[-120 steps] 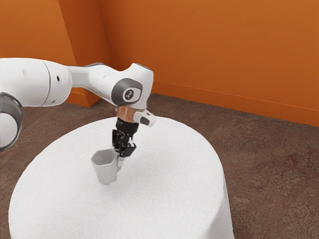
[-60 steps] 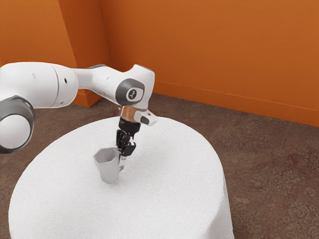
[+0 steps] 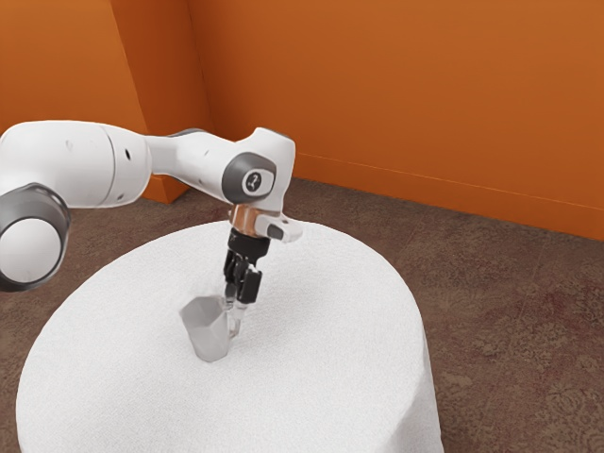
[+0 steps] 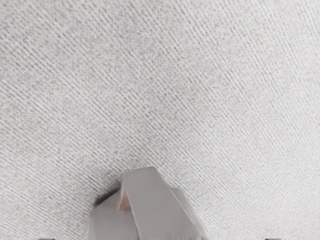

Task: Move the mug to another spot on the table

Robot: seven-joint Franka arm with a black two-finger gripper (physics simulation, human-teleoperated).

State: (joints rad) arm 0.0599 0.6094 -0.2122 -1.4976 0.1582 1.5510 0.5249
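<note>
1. My gripper [image 3: 237, 304] is open wide around the mug's handle. It reaches down from above and is around the thin part on the side toward the exterior view's right
2. The grey, faceted mug is left of centre on the round white tabletop [image 3: 330, 368], mouth up and leaning a little. I cannot tell whether its base touches the cloth or is just above it
3. In the wrist view the mug [image 4: 150, 210] lies right under my hand, with bare tabletop [image 4: 165, 75] beyond it
4. I judge the step needs a firm pinch and a low, level carry. An off-centre hold lets the mug swing or slip, so it should stand flat before I let go
5. The orange wall [image 3: 425, 85] and brown floor [image 3: 510, 311] are well apart from me. The likeliest trouble is the tabletop's edge, so I would choose a spot well inside it
</note>
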